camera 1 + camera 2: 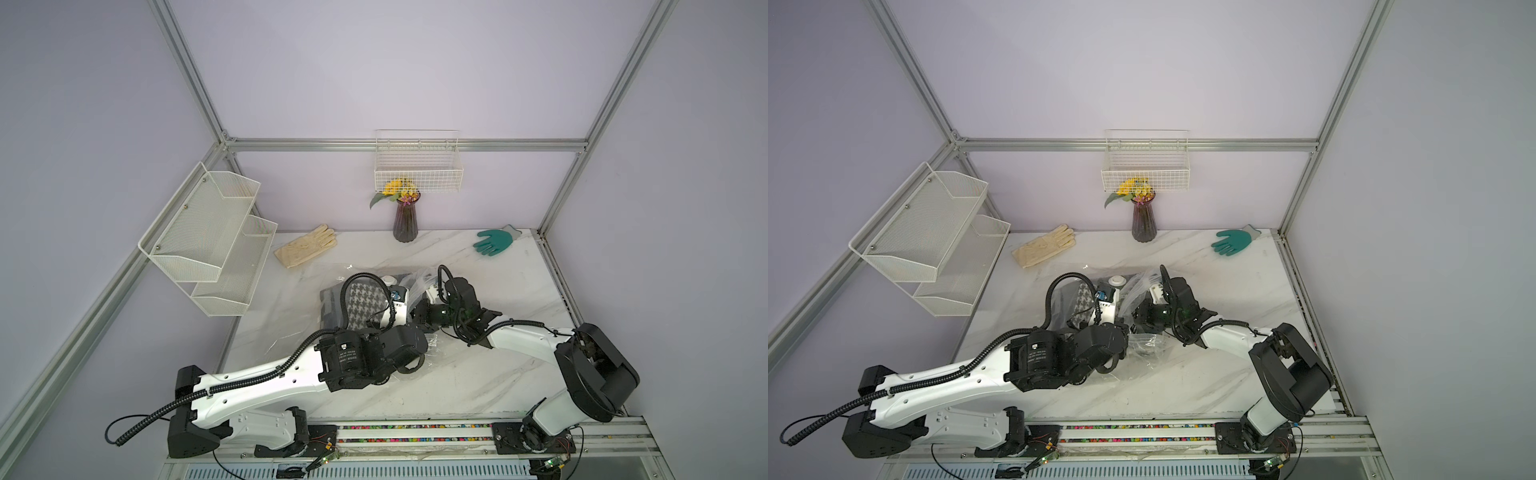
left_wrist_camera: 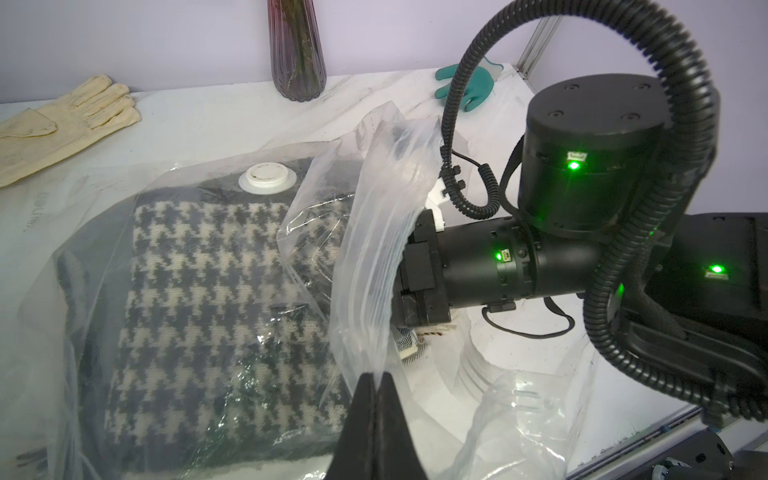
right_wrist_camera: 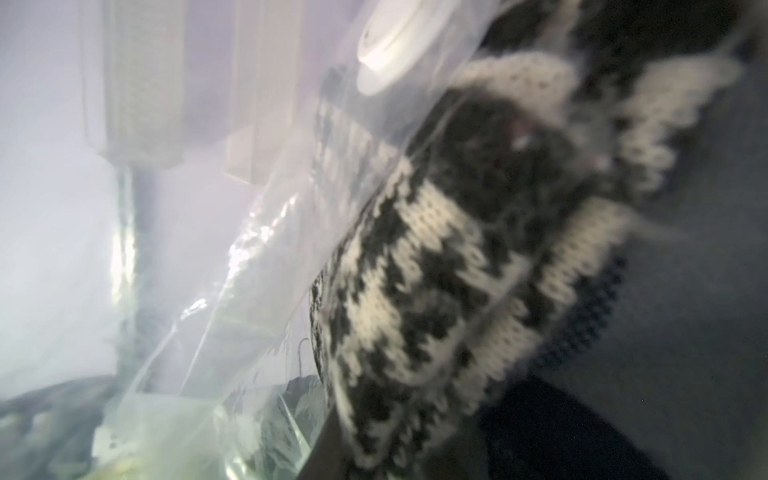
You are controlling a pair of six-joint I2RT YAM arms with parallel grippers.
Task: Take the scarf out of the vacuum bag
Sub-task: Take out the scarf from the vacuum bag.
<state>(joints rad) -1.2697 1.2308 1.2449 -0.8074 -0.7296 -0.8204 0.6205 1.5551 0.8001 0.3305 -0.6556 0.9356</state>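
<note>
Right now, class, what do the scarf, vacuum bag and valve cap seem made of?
Scarf: knitted yarn, perhaps wool, matte; stitch loops show. Vacuum bag: thin clear plastic, glossy, creased with glints. Valve cap: smooth white plastic, seemingly rigid.

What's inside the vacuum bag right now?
A folded black-and-white houndstooth scarf, seen through the clear vacuum bag. The right arm reaches into its mouth; plastic folds hide the arm's tip. Anything under the scarf is covered.

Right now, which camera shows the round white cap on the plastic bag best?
The left wrist view: the valve cap is sharp, whole and unobstructed on the vacuum bag. The right wrist view shows it blurred and cut by the picture's edge. In both top views it is a tiny white speck.
</note>
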